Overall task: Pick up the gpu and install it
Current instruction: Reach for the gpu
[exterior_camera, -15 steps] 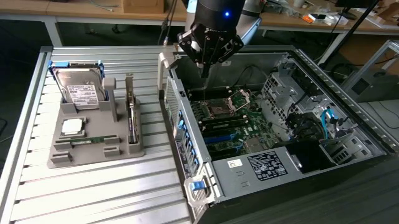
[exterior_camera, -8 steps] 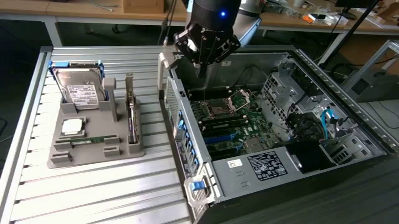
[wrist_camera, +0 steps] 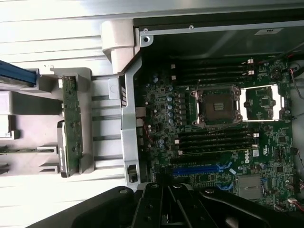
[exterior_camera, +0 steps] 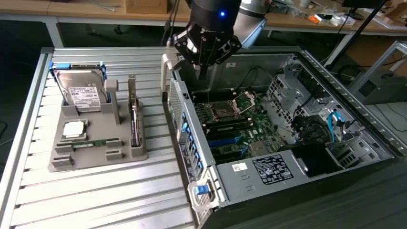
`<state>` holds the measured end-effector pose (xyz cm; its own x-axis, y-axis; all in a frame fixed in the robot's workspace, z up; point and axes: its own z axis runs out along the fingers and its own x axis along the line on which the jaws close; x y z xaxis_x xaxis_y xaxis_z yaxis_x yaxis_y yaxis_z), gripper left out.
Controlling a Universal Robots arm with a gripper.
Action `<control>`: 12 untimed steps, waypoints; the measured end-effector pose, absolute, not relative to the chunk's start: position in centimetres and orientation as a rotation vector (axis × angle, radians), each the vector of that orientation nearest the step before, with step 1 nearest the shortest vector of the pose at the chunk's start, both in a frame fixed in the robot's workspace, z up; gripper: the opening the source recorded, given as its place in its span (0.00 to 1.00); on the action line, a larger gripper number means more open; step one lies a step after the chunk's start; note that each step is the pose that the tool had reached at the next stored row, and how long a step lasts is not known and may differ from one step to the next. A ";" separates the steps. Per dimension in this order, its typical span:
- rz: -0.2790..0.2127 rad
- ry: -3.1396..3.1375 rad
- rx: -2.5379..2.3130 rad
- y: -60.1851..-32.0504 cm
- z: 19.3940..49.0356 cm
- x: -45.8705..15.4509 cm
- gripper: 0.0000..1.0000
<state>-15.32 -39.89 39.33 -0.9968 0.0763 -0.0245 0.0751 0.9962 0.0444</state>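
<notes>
gpu in holder, end effector well apart

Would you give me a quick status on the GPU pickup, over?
Fingers shut, empty, over the case. GPU on edge in its holder, untouched. Side wall between them.

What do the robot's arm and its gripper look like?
The arm has a rounded grey joint and a black cylindrical end section with a small blue light. The gripper is black and angular, and it tapers to a slim dark tip.
</notes>
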 end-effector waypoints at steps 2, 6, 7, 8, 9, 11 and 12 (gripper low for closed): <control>0.068 3.112 0.118 -39.9 39.3 -15.5 0.10; 0.068 3.113 0.118 -39.9 39.3 -15.8 0.10; 0.068 3.113 0.118 -39.9 39.3 -15.9 0.10; 0.068 3.112 0.118 -39.9 39.3 -16.0 0.10; 0.068 3.112 0.118 -39.9 39.3 -16.2 0.10; 0.068 3.112 0.118 -39.9 39.3 -16.3 0.10; 0.068 3.112 0.118 -39.9 39.3 -16.3 0.10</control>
<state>-16.33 -39.89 39.32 -0.9968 0.0762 -0.0245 0.0750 0.9962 0.0444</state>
